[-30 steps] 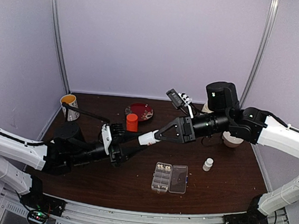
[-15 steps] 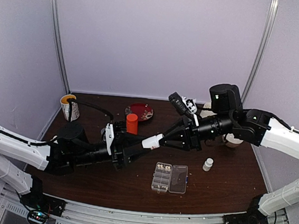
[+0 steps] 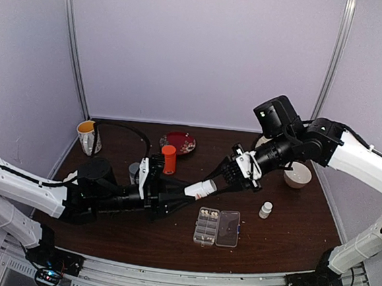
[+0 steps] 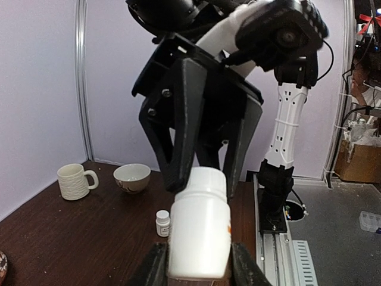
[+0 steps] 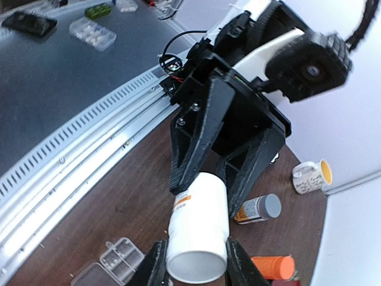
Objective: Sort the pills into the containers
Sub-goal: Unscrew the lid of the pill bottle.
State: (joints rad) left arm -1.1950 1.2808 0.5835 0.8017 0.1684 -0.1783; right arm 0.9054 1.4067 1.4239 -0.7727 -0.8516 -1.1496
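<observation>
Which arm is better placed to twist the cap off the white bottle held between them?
Probably right: the right gripper grips the cap end of the white bottle, while the left gripper steadies its labelled body.

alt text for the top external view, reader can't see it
The left tool and right tool meet above a dark table, each gripping one end of a white bottle. A clear organiser box lies open on the table nearby.
</observation>
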